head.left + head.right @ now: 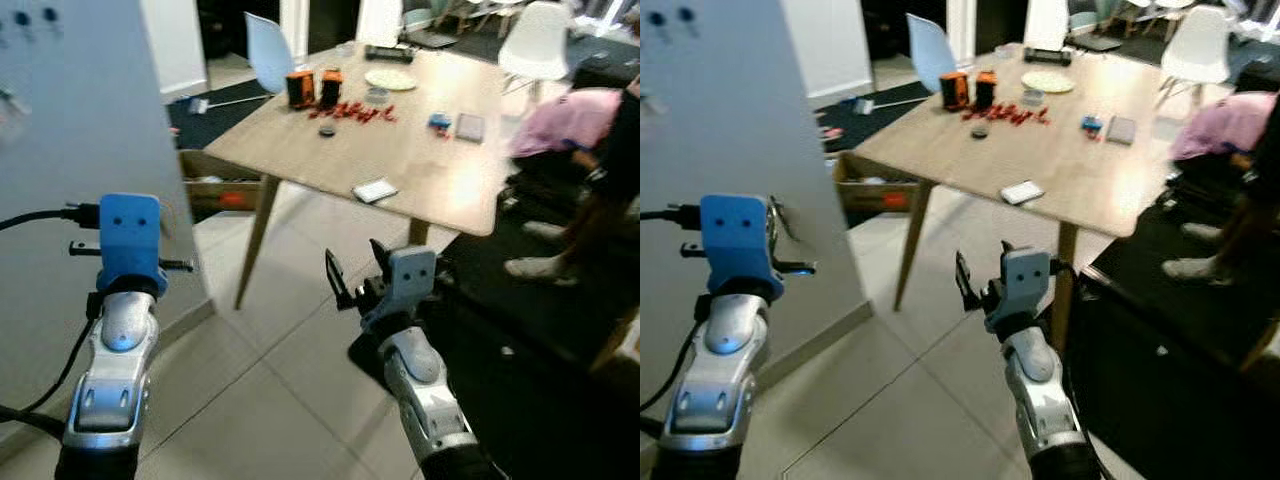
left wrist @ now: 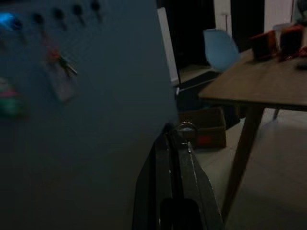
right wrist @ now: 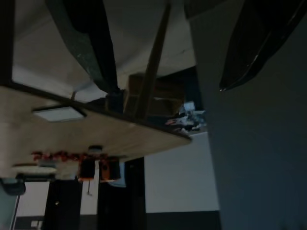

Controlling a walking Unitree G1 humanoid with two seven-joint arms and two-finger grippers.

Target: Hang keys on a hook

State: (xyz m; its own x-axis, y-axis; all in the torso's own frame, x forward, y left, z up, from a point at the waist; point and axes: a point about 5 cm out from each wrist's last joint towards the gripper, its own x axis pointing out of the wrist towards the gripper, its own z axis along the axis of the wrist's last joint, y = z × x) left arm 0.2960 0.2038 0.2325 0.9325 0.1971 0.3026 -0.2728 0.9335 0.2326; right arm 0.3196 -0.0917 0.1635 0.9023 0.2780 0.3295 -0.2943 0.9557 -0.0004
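Note:
My left gripper (image 2: 175,136) is shut, and a small metal key ring (image 2: 186,129) pokes out at its fingertips. It is raised next to a grey wall panel (image 1: 90,110), whose dark hooks (image 2: 76,8) run in a row along the top. Another set of keys with a tag (image 2: 60,60) hangs from one hook. The left arm's blue wrist (image 1: 130,240) is close to the panel. My right gripper (image 1: 357,270) is held out over the floor near a table leg. It is open, with nothing between its fingers.
A wooden table (image 1: 420,160) stands ahead on the right with orange boxes (image 1: 300,88), red bits and a plate on it. A cardboard box (image 1: 215,190) lies under it. A person in pink (image 1: 570,120) bends at the far right, by a dark rug (image 1: 520,330).

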